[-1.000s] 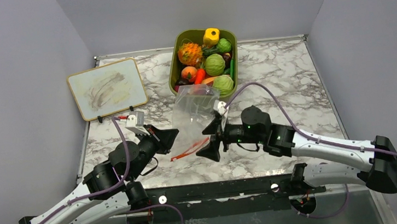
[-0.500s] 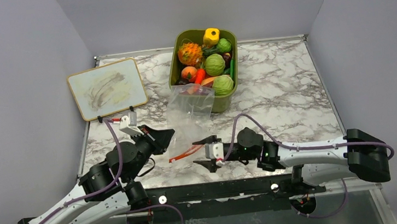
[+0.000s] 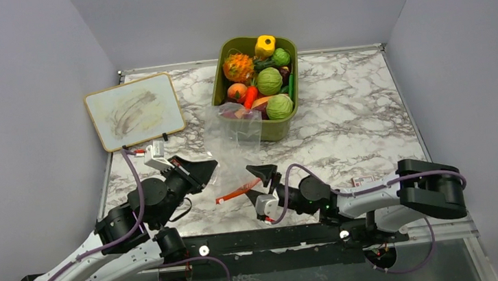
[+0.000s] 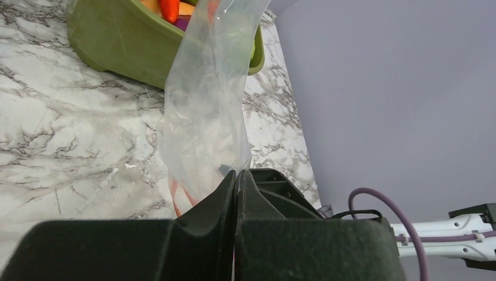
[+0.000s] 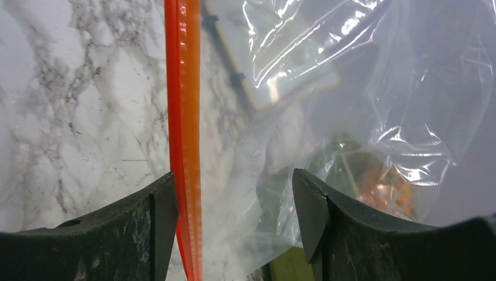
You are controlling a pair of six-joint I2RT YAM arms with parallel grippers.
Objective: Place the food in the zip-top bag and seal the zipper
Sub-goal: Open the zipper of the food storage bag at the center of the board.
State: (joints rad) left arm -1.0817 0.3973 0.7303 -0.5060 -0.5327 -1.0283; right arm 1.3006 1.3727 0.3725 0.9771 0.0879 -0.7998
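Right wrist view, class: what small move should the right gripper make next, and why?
Probably close the right gripper on the thin orange-red zipper strip. Its jaws stand open with the strip between them, close to one finger, while the left gripper pinches the clear crinkly plastic bag.

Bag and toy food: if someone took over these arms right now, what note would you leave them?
Left gripper: shut on the bag near its mouth, holding it up.
Right gripper: open, with the zipper strip between its fingers, not pinched.
Food: all in the green bin; the bag looks empty.
Done: bag gripped.
Left: open the mouth, load the food, seal the zipper.
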